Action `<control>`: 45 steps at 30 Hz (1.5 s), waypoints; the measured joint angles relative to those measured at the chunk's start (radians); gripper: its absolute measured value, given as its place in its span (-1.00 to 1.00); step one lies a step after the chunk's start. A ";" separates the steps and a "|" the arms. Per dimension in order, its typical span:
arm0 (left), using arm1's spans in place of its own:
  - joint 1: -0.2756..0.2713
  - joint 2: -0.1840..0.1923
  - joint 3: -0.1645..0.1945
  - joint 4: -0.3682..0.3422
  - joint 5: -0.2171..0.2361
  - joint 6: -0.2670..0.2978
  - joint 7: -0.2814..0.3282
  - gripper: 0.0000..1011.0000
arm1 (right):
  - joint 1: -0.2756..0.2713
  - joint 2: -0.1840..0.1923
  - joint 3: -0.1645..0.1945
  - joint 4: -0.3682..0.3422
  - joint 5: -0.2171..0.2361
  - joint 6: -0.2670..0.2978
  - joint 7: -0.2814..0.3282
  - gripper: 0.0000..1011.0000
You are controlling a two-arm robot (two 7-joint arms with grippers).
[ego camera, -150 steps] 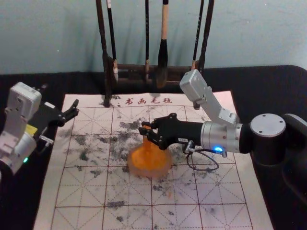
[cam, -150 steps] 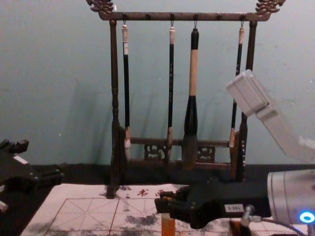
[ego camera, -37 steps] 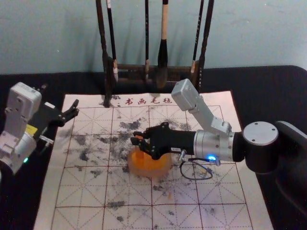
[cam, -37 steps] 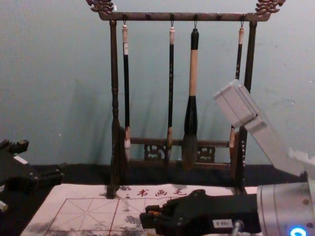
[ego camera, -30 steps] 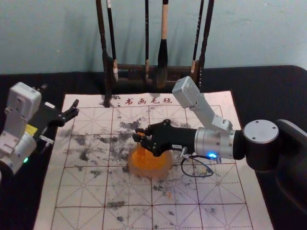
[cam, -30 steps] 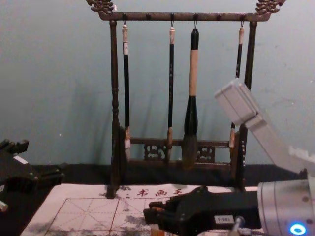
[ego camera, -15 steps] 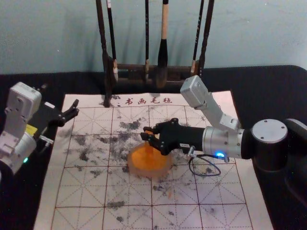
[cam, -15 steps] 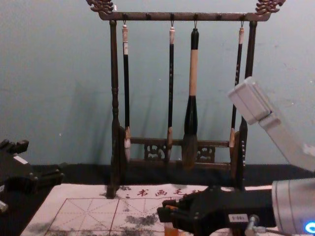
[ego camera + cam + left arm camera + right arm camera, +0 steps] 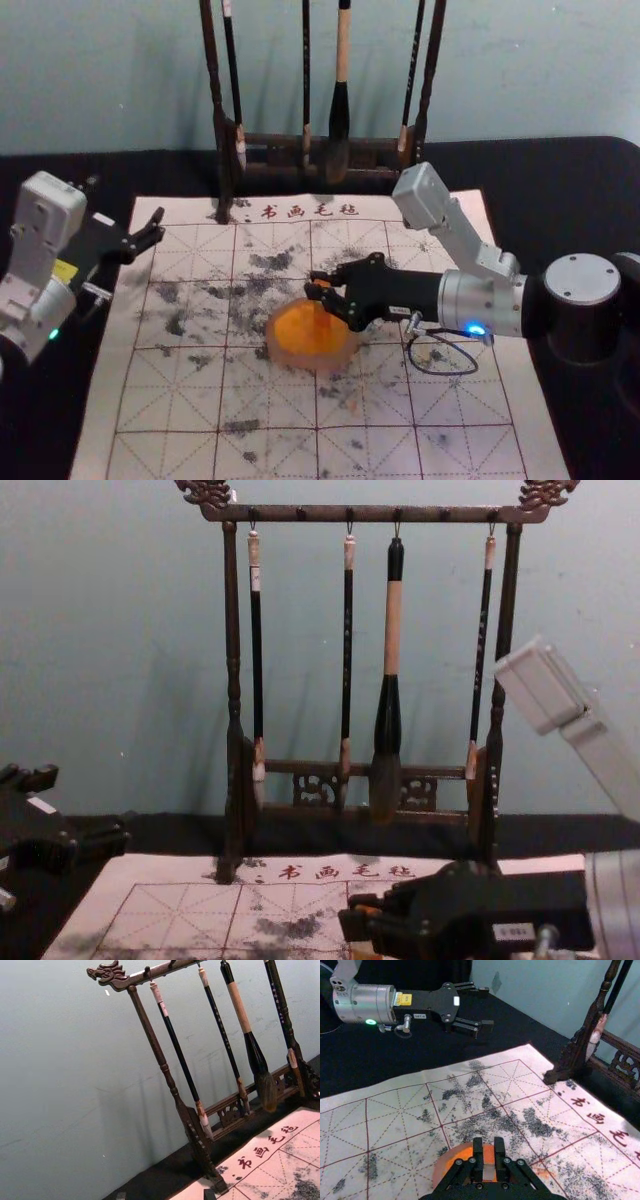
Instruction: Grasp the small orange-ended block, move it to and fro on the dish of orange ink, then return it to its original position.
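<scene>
Now, mat (image 9: 185, 400) overhung by parked left gripper (image 9: 156, 224), fingers apart | right gripper (image 9: 316, 284) clamped on block (image 9: 489, 1174) | block held upright at dish (image 9: 283, 355), probably light, stiff, slick-ended, best pinched high, clear of orange.

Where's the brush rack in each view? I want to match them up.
Head view: rack upper middle, at the mat's far edge.
Chest view: centre, rising from the mat's far edge to the top.
Left wrist view: tilted, beyond the lettering, brushes hanging.
Right wrist view: partly cut off, one leg beside the lettering.
Shared landmark: the red lettering.
</scene>
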 joint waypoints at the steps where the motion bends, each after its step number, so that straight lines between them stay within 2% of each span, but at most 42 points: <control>1: 0.000 0.000 0.000 0.000 0.000 0.000 0.000 0.98 | -0.001 0.002 0.000 -0.002 0.001 0.000 0.001 -0.79; 16: 0.000 0.000 0.000 0.000 0.000 0.000 0.000 0.98 | -0.011 0.004 -0.017 -0.020 0.011 0.004 0.014 -0.79; 30: 0.000 0.000 0.000 0.000 0.000 0.000 0.000 0.98 | 0.020 -0.038 -0.039 0.024 0.006 0.001 0.013 -0.79; 36: 0.000 0.000 0.000 0.000 0.000 0.000 0.000 0.98 | 0.035 -0.061 -0.039 0.053 0.002 -0.001 0.001 -0.79; 45: 0.000 0.000 0.000 0.000 0.000 0.000 0.000 0.98 | 0.045 -0.071 -0.028 0.077 -0.003 -0.005 -0.012 -0.79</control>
